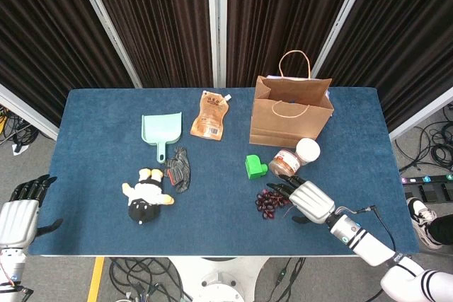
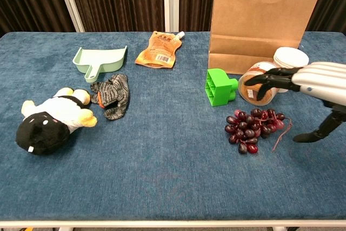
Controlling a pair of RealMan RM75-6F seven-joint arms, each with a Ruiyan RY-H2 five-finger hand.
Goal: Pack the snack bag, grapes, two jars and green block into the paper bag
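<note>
My right robot hand [image 2: 316, 79] hovers spread and empty above the grapes [image 2: 253, 129] on the table [image 2: 162, 160] by the jar [image 2: 257, 82]; I judge lowering and closing comes next.

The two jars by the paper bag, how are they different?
The brown jar lies on its side, its round end facing the chest camera, while the white jar stands upright behind it. The brown jar shows reddish-brown contents; the white jar looks plain white. The brown jar sits nearer the green block; the white jar is farther right. Both stand on the table just in front of the paper bag.
</note>
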